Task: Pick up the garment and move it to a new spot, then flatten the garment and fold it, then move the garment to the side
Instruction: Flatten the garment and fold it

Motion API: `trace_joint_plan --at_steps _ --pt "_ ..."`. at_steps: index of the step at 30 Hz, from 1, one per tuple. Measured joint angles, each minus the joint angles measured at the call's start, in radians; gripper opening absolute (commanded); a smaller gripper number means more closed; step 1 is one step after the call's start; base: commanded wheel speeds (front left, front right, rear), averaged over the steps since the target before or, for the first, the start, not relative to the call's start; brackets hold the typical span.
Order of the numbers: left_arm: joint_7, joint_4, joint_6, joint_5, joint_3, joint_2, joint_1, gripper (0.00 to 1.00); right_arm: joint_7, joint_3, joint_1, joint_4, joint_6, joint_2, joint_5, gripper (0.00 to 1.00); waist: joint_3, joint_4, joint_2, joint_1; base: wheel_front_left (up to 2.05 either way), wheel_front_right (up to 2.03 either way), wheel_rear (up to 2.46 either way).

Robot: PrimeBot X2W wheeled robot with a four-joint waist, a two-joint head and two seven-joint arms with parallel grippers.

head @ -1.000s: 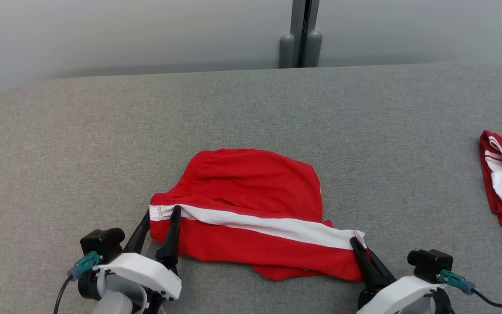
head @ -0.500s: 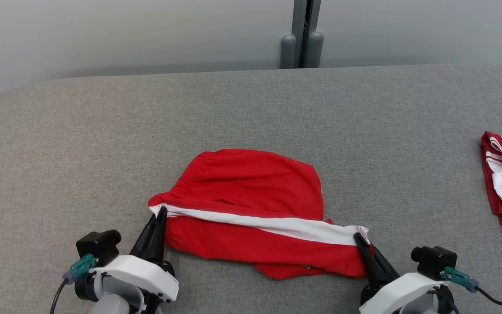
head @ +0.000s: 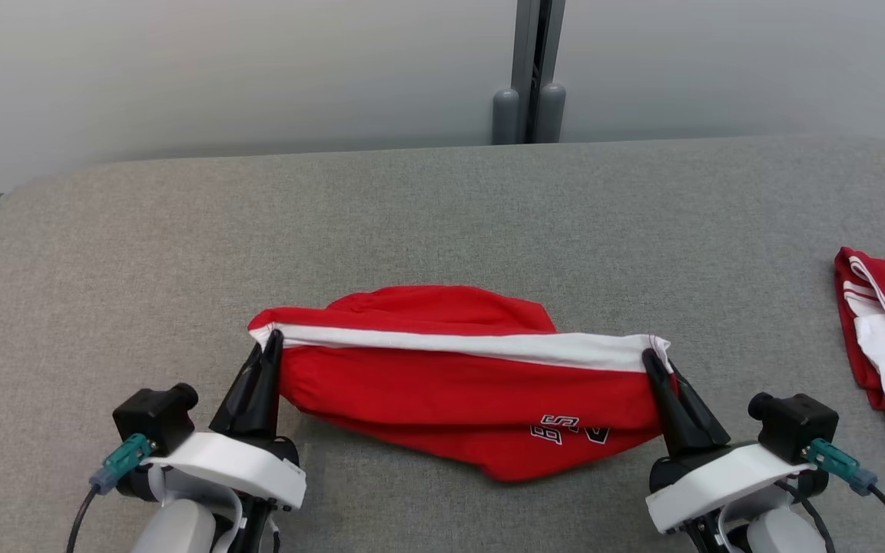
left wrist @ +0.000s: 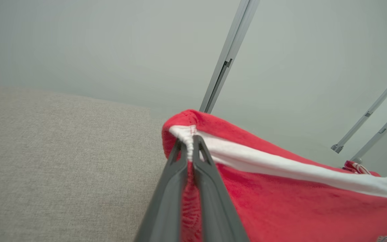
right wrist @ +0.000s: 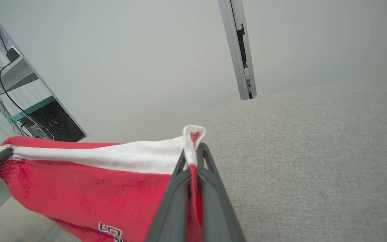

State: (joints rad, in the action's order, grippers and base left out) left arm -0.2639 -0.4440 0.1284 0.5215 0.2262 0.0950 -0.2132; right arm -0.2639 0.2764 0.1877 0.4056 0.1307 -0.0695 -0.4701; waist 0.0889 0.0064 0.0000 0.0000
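Note:
The garment (head: 458, 384) is a pair of red shorts with a white side stripe and dark lettering near its lower hem. It hangs stretched between both grippers, its bottom sagging to the grey table (head: 442, 215). My left gripper (head: 272, 338) is shut on the stripe's left end; in the left wrist view the gripper (left wrist: 189, 140) pinches the garment (left wrist: 281, 195) at its gathered white corner. At the stripe's right end my right gripper (head: 651, 355) is shut on the cloth. The right wrist view shows the gripper (right wrist: 193, 148) clamping the garment (right wrist: 89, 181) below a white tab.
A second red and white garment (head: 884, 353) lies at the table's right edge. Behind the table stands a pale wall with a grey vertical post (head: 531, 69). Open grey tabletop stretches to the left and behind the held shorts.
My left gripper has shut on the stripe's left end. Both grippers have lifted the striped edge, pulling it taut and turning up the lettered side. The camera has tilted slightly.

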Motion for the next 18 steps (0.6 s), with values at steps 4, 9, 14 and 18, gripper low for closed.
trace_joint_plan --at_steps 4,9,14,18 --pt "0.0 0.053 0.0 -0.023 0.009 0.037 -0.022 0.0 0.0 -0.016 0.006 -0.074 0.0 0.008 0.019 0.0 -0.028 -0.001 0.0 0.0 0.0 0.0 0.0" --pt "0.0 0.088 0.0 -0.04 0.04 0.122 -0.122 0.0 0.0 -0.012 0.082 -0.131 0.0 -0.007 0.011 0.0 -0.069 -0.002 0.0 0.0 0.0 0.0 0.0" --pt "0.01 0.107 0.001 -0.032 0.076 0.216 -0.277 0.0 0.0 0.003 0.207 -0.164 0.0 -0.063 -0.02 0.0 -0.09 0.0 0.0 -0.0001 0.0 0.0 0.0" --pt "0.076 0.115 0.002 0.001 0.106 0.276 -0.421 0.0 0.0 0.032 0.364 -0.155 0.0 -0.124 -0.037 0.0 -0.063 0.004 0.0 0.0 0.0 0.0 0.0"
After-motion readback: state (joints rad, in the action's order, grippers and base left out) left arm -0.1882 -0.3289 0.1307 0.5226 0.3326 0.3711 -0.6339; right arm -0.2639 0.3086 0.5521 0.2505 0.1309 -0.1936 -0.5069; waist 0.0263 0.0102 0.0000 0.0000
